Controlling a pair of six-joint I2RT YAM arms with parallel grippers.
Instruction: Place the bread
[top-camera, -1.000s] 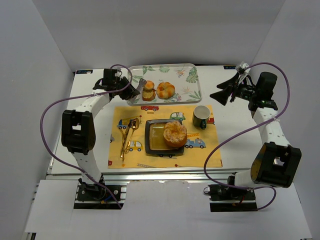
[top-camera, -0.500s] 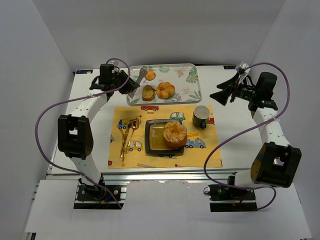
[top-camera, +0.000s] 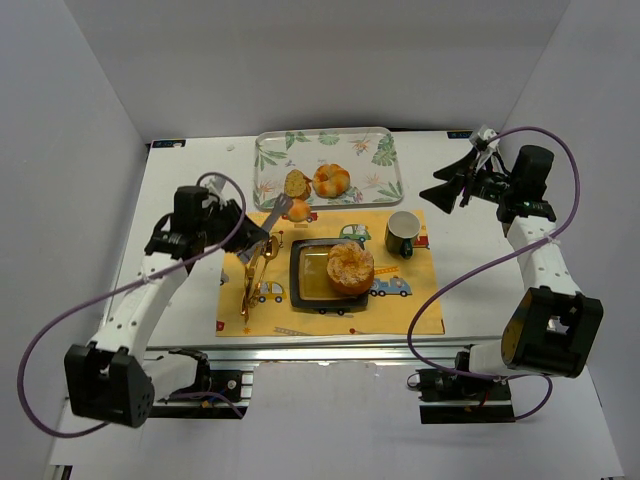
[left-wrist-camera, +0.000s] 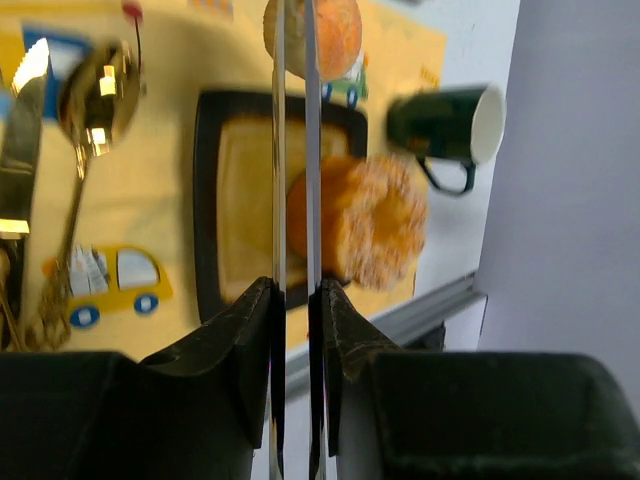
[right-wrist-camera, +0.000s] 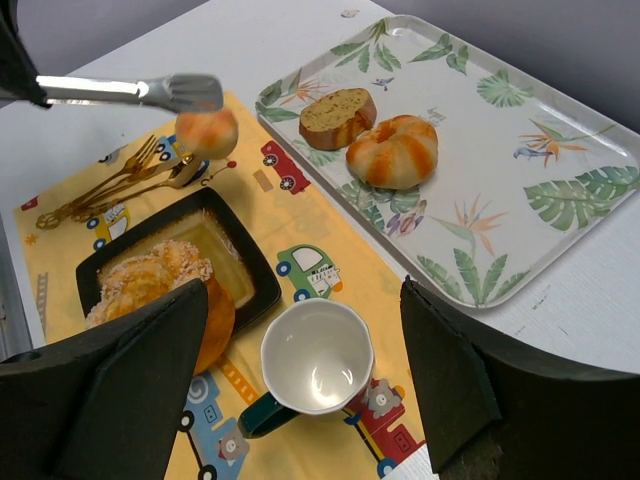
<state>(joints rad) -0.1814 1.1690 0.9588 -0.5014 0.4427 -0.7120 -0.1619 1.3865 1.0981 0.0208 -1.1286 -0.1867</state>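
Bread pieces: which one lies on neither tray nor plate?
The small round bun at the tongs' tip; the slice and twisted roll lie on the tray, the sugared bun on the plate.

We see the left hand (top-camera: 246, 236) closed on silver tongs (top-camera: 276, 213). The tong tips meet a small bread roll (top-camera: 298, 211) at the far edge of the yellow placemat (top-camera: 400, 305), just beside the near rim of the leaf-print tray (top-camera: 375, 160). The tray carries a bread slice (top-camera: 296, 184) and a striped bun (top-camera: 331, 180). A sugared pastry (top-camera: 350, 267) lies on the black plate (top-camera: 305, 285). The right hand (top-camera: 452, 186) hovers, fingers spread, over the white counter (top-camera: 470, 270).
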